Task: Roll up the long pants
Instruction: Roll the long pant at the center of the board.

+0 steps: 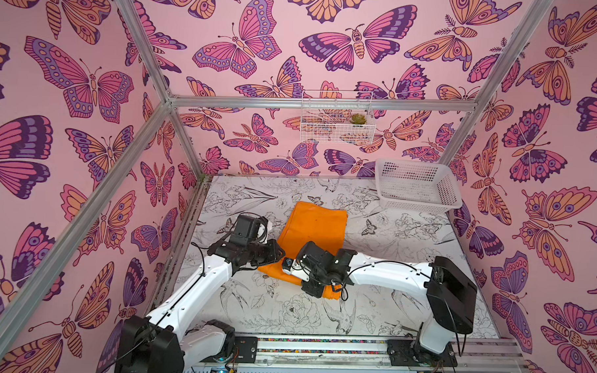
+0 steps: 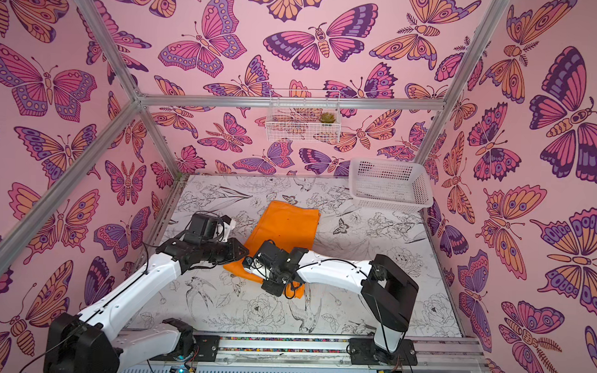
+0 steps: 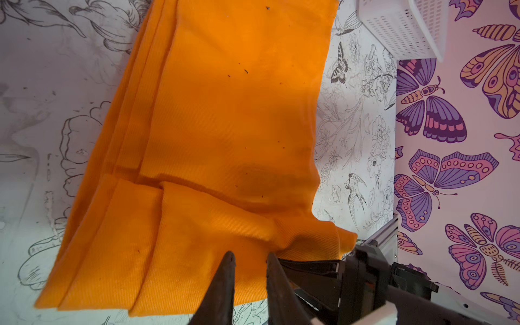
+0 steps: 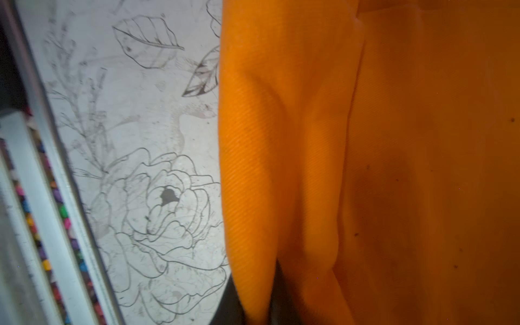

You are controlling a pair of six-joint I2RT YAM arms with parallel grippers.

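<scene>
The long pants (image 1: 314,229) (image 2: 285,224) lie folded into a bright orange oblong in the middle of the table, in both top views. My left gripper (image 1: 276,258) (image 3: 250,254) is at their near left edge. Its two dark fingers stand a narrow gap apart over flat cloth (image 3: 230,112), with nothing pinched between them. My right gripper (image 1: 287,267) (image 2: 250,262) reaches in from the right to the same near edge. In the right wrist view a raised fold of orange cloth (image 4: 394,140) runs out from between its dark fingers (image 4: 233,306), so the right gripper (image 4: 257,295) is shut on it.
A white plastic basket (image 1: 416,188) (image 2: 389,183) stands at the back right corner of the table. A white wire shelf (image 1: 337,117) with a small plant hangs on the back wall. The arms' base rail (image 1: 319,345) runs along the front edge, and pink butterfly walls close in the sides.
</scene>
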